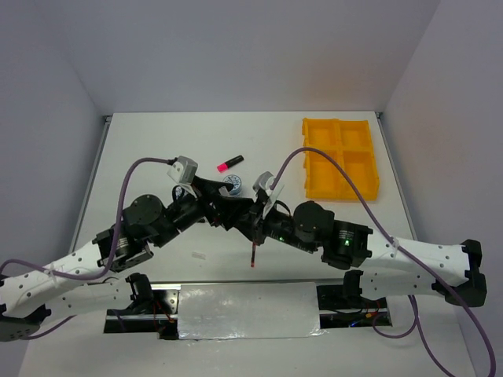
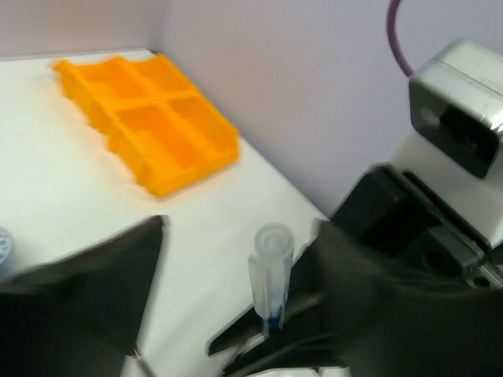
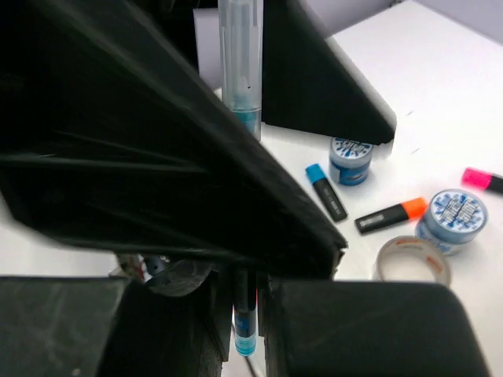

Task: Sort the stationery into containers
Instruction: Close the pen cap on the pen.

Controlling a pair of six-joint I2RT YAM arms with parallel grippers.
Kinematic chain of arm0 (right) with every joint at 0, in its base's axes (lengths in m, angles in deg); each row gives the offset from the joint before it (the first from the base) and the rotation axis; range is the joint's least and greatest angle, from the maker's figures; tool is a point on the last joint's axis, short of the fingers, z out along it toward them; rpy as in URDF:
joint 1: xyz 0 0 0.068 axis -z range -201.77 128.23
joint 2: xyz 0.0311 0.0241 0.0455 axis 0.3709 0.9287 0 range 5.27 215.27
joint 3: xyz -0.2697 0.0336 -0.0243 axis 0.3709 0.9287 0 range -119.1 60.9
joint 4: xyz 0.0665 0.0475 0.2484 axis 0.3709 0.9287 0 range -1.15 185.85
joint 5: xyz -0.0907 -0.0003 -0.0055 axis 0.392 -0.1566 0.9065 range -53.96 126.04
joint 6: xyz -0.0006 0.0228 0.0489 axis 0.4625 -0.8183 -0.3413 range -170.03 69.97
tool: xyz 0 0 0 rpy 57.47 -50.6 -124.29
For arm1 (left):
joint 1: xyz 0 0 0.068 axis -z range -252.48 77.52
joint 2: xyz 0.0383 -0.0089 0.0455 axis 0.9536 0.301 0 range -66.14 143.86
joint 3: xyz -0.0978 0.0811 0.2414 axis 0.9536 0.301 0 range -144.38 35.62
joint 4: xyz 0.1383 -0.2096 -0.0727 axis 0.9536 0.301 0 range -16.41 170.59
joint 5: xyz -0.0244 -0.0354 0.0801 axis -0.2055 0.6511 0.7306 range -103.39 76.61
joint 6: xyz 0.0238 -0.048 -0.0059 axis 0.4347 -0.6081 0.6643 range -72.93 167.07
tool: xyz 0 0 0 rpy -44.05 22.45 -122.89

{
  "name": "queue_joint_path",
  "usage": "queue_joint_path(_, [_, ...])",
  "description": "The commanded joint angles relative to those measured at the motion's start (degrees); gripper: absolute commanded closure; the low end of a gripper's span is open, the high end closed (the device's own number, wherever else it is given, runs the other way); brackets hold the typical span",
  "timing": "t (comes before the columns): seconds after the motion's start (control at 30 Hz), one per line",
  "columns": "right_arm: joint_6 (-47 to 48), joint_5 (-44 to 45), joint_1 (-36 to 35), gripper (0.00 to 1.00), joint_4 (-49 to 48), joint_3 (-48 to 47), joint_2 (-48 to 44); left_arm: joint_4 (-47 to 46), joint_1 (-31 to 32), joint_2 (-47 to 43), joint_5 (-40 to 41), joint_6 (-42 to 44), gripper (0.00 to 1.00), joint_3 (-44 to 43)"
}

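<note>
My right pincer (image 3: 240,316) is pinching a pen (image 3: 240,71) near its middle, more or less upright above the desk (image 1: 157,141), out in front of my two bases. The pen's clear, blue-tinted end points up and its blue tip hangs below my grip. My left pincer (image 2: 240,239) stands spread wide around that clear end. Its fingers (image 2: 86,298) flank the pen, and I cannot see either one touching it.

Just beyond, loose on the desk and close together, lie a blue highlighter (image 3: 326,191), an orange highlighter (image 3: 391,216) and a pink highlighter (image 3: 481,179). A tub stands by the blue one, the other tub (image 3: 457,214) by the orange one, with a silver ring (image 3: 413,261) beside that. The tray (image 1: 339,192) sits at the desk's far right, well apart from all of them.
</note>
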Motion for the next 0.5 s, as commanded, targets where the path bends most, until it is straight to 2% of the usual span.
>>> queue_joint_path(0.0, [-3.32,2.24,-0.07,1.00,-11.26,0.34,-0.69,10.48,0.98,0.21,-0.82,3.22,0.01,-6.68])
queue_joint_path(0.1, [-5.43,5.17,1.50,1.00,-9.15,2.18,-0.16,12.15,0.89,-0.32,1.64,3.23,0.01,-10.81])
queue_joint_path(0.23, [-8.86,3.68,7.03,1.00,-8.17,5.87,-0.59,14.69,0.89,-4.00,8.48,1.03,0.01,-12.22])
queue_joint_path(0.27, [-10.43,3.24,10.79,1.00,-6.95,6.49,-0.86,16.01,0.89,-4.53,13.29,0.33,0.01,-12.58])
queue_joint_path(0.37, [-11.68,1.22,17.83,1.00,-5.36,8.77,-1.47,24.09,0.89,-6.29,19.73,-2.57,0.01,-14.60])
queue_joint_path(0.4, [-11.07,0.78,23.86,1.00,-3.88,9.30,-1.65,26.37,0.89,-7.08,23.23,-3.79,0.01,-15.38])
queue_joint_path(0.47, [-8.62,-2.11,30.56,1.00,-2.99,9.48,-1.56,31.65,0.89,-8.14,24.14,-3.46,0.01,-15.39])
